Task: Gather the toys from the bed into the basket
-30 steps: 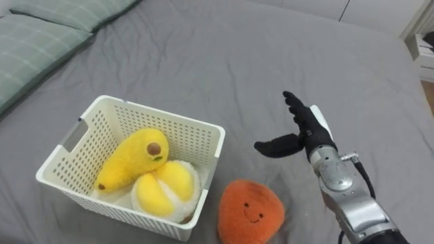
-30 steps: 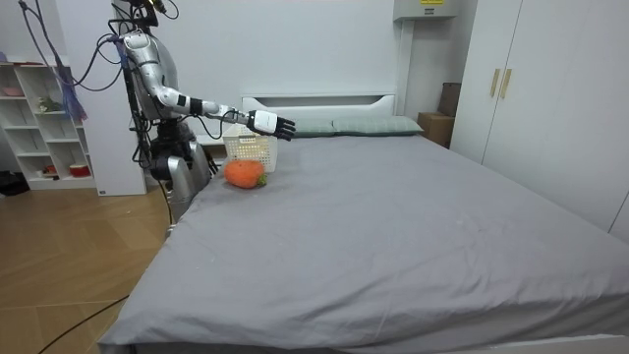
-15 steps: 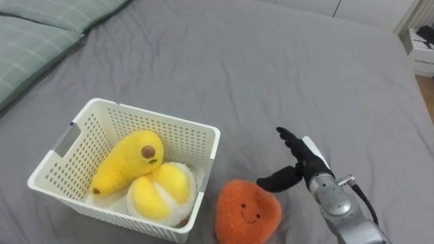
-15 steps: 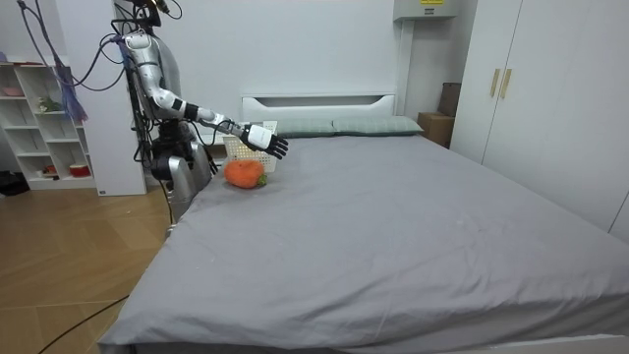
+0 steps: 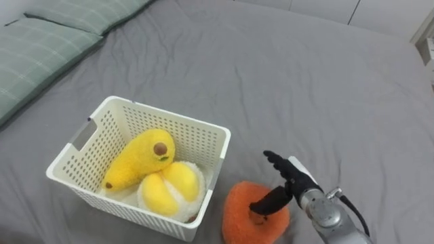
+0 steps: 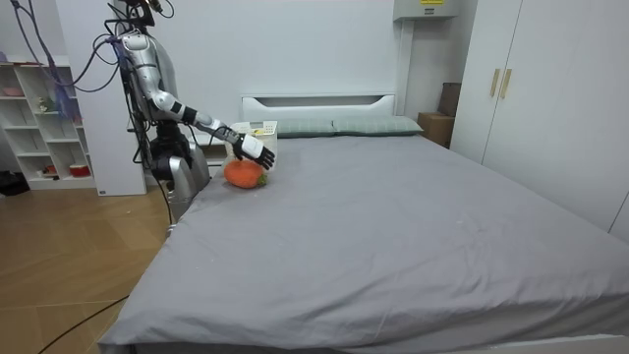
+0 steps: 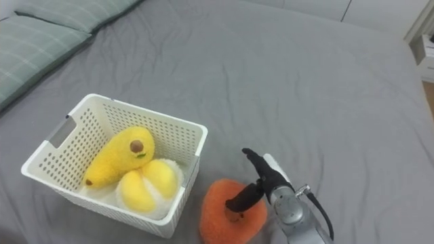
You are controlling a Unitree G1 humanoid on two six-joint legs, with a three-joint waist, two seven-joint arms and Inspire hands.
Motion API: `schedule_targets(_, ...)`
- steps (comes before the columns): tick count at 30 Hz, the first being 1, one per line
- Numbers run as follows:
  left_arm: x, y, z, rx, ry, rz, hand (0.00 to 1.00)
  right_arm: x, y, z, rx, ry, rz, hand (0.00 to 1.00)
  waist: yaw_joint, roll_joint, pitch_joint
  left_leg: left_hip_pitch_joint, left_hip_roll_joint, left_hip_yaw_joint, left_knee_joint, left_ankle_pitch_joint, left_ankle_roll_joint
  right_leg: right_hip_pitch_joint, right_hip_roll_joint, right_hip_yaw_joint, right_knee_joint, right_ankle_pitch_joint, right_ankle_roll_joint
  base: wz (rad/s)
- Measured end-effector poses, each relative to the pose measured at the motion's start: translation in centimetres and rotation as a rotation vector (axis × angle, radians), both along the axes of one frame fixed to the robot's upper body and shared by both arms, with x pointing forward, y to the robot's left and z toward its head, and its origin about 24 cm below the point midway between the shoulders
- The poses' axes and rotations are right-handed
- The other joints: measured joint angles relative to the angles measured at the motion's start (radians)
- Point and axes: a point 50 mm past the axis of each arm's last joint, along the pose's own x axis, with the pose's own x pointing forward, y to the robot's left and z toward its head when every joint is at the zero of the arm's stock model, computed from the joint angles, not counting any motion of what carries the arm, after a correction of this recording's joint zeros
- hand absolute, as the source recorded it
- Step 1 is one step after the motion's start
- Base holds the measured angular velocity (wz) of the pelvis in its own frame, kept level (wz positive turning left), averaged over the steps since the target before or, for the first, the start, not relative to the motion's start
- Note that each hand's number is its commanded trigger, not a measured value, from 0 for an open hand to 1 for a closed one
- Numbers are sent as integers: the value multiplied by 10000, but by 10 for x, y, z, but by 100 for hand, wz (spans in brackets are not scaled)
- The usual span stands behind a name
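I see the right hand (image 5: 293, 184) spread open over the orange plush toy (image 5: 239, 218), thumb down on its top, fingers straight beyond it, the toy lying on the grey bed (image 5: 305, 88) near the robot's side edge, just beside the white basket (image 5: 166, 116) holding two yellow plush toys (image 5: 139, 159).

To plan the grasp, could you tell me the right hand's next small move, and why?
Probably lower further around the orange plush toy: the right hand is open, thumb at the toy's top, and the toy lies on the bed outside the white basket.
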Motion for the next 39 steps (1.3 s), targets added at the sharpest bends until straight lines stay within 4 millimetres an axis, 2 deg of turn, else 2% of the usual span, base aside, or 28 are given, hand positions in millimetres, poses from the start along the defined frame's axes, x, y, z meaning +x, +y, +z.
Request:
schedule_targets(4,-1,-4,-1,-24,255,-691,0,-17,-1,-20,-337,1069,207,0,13,-77,-39,-9,-23,-74,25,-2,0,100,17,-7,-137,-12,10,6)
schedule_targets(7,-2,-5,-1,-199,368,-719,0,-25,-2,-28,-489,1557,264,0,31,-76,-32,-22,-38,-122,41,-3,0,106,16,-20,-141,-13,11,3)
schedule_targets(9,-2,-6,-1,-216,380,-740,0,-26,-2,-29,-487,1621,271,0,25,-57,-23,-29,-107,-171,39,-4,1,105,16,-32,-144,-16,15,3)
schedule_targets(18,-3,-10,-3,-512,507,-904,0,-29,-5,-32,-537,1795,219,0,33,-7,15,-31,-144,-291,29,-9,8,192,-10,-140,-150,-37,37,4)
schedule_targets(19,-3,-10,-3,-531,515,-905,0,-29,-5,-32,-534,1796,219,15,25,3,21,-32,-148,-298,40,-9,8,201,-12,-138,-151,-50,46,0)
schedule_targets(20,-3,-10,-3,-540,517,-905,0,-29,-5,-32,-535,1796,219,60,24,7,23,-32,-149,-302,44,-10,8,204,-12,-139,-151,-54,49,0)
schedule_targets(21,-3,-10,-3,-546,518,-908,0,-29,-5,-32,-535,1791,225,66,47,11,26,-33,-150,-302,46,-9,7,204,-13,-141,-151,-56,50,0)
schedule_targets(22,-3,-10,-3,-551,518,-907,0,-29,-4,-32,-524,1779,232,93,54,13,28,-35,-150,-301,45,-10,7,204,-13,-136,-154,-57,52,0)
schedule_targets(23,-3,-10,-3,-554,520,-903,0,-29,-4,-32,-511,1763,243,100,51,14,29,-35,-150,-297,43,-10,8,205,-12,-134,-155,-58,53,0)
schedule_targets(31,-11,-11,-4,-609,854,-859,0,-34,-10,-36,-672,1761,68,100,23,36,40,-42,-154,-304,41,-13,12,218,-12,-139,-166,-68,61,0)
schedule_targets(38,-6,-11,-4,-561,715,-930,0,-38,-13,-40,-855,1766,-141,100,26,80,61,-47,-147,-302,37,-13,11,202,-10,-119,-165,-74,61,0)
schedule_targets(39,-5,-11,-4,-557,662,-941,0,-38,-13,-40,-838,1744,-160,100,61,46,32,-40,-142,-290,31,-12,12,200,-11,-108,-164,-74,60,0)
